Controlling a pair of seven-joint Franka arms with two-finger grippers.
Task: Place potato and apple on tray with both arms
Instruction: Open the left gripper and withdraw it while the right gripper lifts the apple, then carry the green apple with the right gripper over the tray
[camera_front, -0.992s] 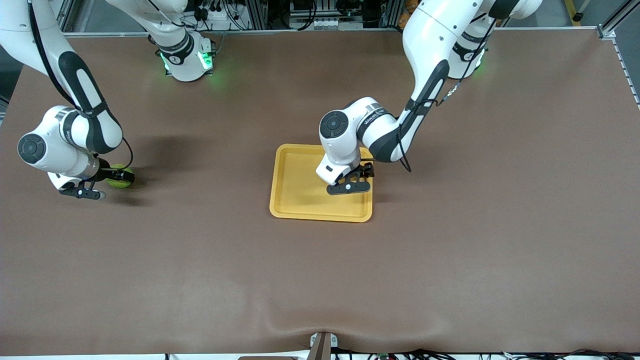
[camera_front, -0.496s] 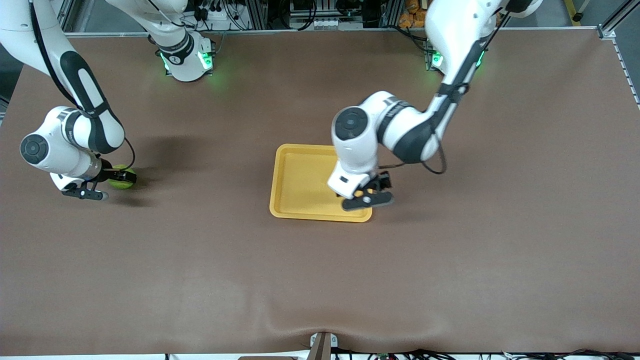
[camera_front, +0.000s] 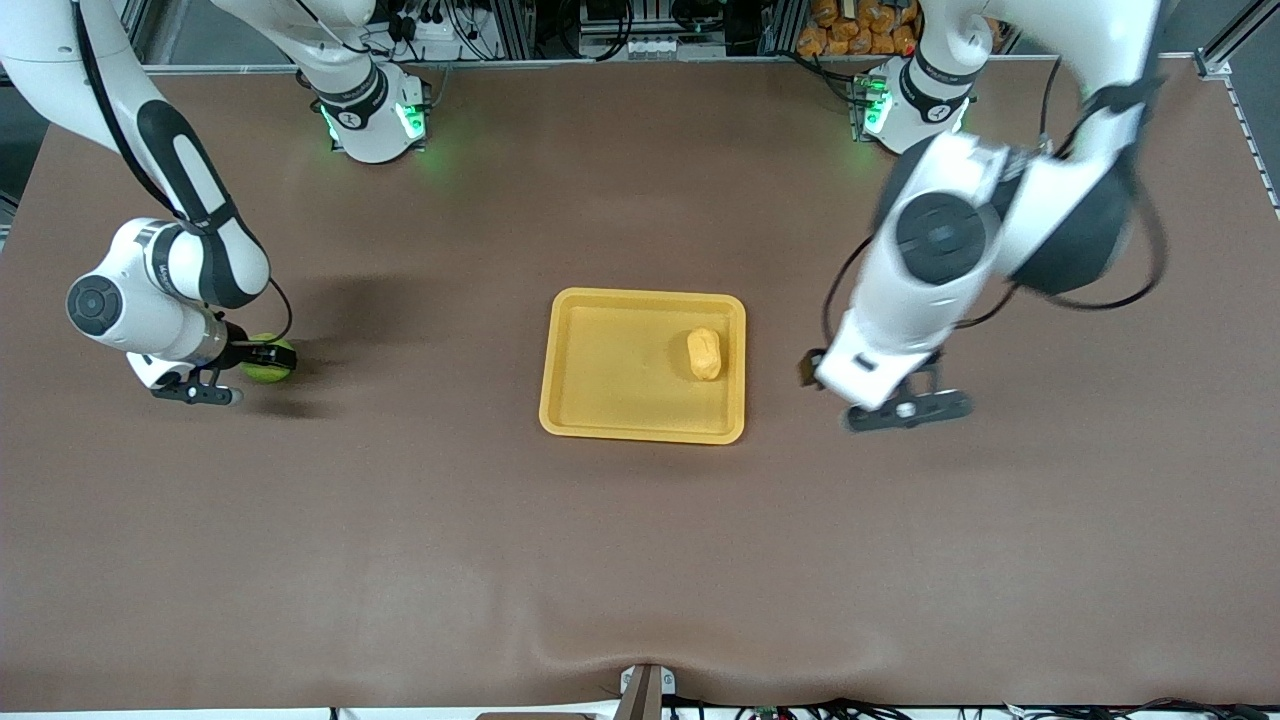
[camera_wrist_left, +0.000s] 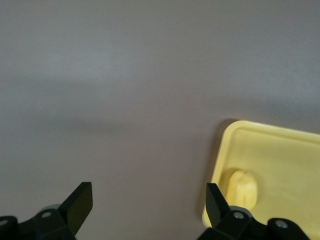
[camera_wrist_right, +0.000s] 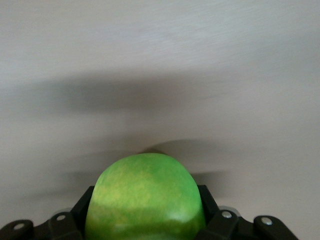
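The yellow-orange potato (camera_front: 704, 354) lies on the yellow tray (camera_front: 600, 365) near the rim toward the left arm's end; both also show in the left wrist view, potato (camera_wrist_left: 242, 188) and tray (camera_wrist_left: 280, 155). My left gripper (camera_front: 905, 411) is open and empty, up over bare table beside the tray at the left arm's end. My right gripper (camera_front: 235, 375) is shut on the green apple (camera_front: 268, 359) near the right arm's end of the table. The apple fills the right wrist view (camera_wrist_right: 145, 200) between the black fingers (camera_wrist_right: 215, 220).
The brown table mat (camera_front: 640, 560) stretches wide around the tray. Orange items (camera_front: 850, 25) lie off the table edge near the left arm's base.
My left gripper let go of the potato on the tray and rose away toward the left arm's end. My right gripper with the apple shifted slightly toward the tray.
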